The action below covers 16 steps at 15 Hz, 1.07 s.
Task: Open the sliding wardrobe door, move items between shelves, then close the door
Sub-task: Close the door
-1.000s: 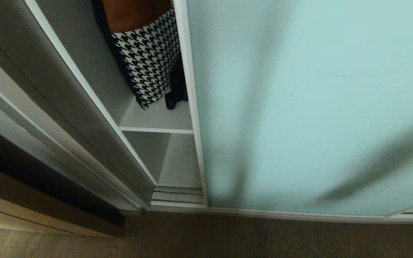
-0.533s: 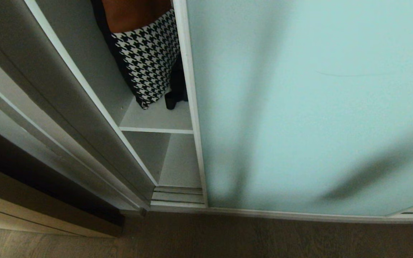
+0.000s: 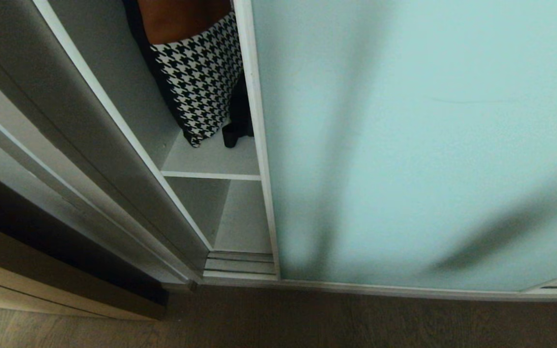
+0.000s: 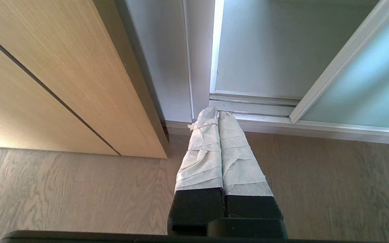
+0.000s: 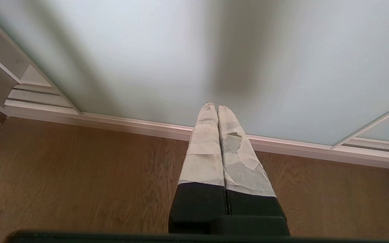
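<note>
The sliding wardrobe door (image 3: 404,145), frosted pale blue-green glass in a silver frame, covers most of the wardrobe and leaves a narrow gap at its left edge. Through the gap I see two white-grey shelves, one above (image 3: 211,159) and one lower (image 3: 244,217). A bit of black fabric (image 3: 232,135) stands on the upper shelf at the door's edge, mostly hidden behind the door. My left gripper (image 4: 217,113) is shut and empty, low near the floor track (image 4: 248,104). The right gripper (image 5: 213,105) is shut and empty, pointing at the foot of the door (image 5: 181,50). Neither gripper shows in the head view.
A houndstooth bag stands in the gap on the upper shelf. The wardrobe's grey side wall (image 3: 114,121) bounds the gap on the left. A light wood panel (image 4: 46,84) stands left of the wardrobe. Wood floor (image 3: 307,319) runs along the front.
The dark shadow on the door's lower right has shifted slightly. The door, the gap and the shelves stand as before.
</note>
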Tool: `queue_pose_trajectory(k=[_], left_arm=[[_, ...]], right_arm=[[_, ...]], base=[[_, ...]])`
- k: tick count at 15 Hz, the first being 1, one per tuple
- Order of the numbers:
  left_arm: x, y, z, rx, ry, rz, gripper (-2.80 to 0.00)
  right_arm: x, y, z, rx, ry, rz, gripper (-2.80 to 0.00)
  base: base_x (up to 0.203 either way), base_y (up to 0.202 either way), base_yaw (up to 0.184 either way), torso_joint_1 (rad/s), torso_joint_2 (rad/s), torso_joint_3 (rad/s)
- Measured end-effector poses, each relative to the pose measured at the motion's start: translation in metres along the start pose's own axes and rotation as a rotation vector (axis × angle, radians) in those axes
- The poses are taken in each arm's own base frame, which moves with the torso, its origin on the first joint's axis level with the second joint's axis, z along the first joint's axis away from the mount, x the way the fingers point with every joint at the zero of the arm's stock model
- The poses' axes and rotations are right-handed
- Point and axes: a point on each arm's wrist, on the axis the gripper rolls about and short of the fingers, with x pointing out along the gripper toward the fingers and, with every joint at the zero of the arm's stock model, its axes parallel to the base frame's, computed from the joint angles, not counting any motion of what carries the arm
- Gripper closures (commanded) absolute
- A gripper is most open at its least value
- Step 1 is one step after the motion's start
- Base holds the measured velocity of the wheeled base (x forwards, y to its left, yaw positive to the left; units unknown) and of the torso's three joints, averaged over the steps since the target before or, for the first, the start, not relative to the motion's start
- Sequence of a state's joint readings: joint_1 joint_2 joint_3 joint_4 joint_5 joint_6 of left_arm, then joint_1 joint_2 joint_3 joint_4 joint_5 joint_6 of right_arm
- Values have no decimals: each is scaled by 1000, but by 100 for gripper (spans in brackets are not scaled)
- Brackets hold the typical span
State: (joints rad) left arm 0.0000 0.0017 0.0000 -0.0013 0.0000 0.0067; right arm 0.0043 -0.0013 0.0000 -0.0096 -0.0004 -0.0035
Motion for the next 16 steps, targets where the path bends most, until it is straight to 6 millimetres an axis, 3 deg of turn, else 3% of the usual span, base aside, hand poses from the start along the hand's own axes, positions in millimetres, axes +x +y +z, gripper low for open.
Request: queue_pose_trajectory(k=[5, 7, 9, 12, 14, 16], left_arm=[[0, 0, 1, -1, -4, 2, 0], [-3, 0, 10, 7, -42, 0, 0], [-15, 0, 42, 12, -141, -15, 0], [-39, -2, 106, 36, -269, -112, 0], [-41, -3, 156, 49, -299, -209, 0], [-30, -4, 205, 38, -306, -321, 0]], right_arm=[[0, 0, 0, 0, 2, 0, 0], [0, 0, 0, 0, 2, 0, 0], [0, 0, 0, 0, 2, 0, 0], [0, 0, 0, -1, 2, 0, 0], [0, 0, 0, -1, 2, 0, 0], [0, 0, 0, -1, 3, 0, 0]], base=[[0, 0, 0, 0, 0, 0], [0, 0, 0, 0, 0, 0], [0, 0, 0, 0, 0, 0], [0, 0, 0, 0, 0, 0], [0, 0, 0, 0, 0, 0], [0, 0, 0, 0, 0, 0]])
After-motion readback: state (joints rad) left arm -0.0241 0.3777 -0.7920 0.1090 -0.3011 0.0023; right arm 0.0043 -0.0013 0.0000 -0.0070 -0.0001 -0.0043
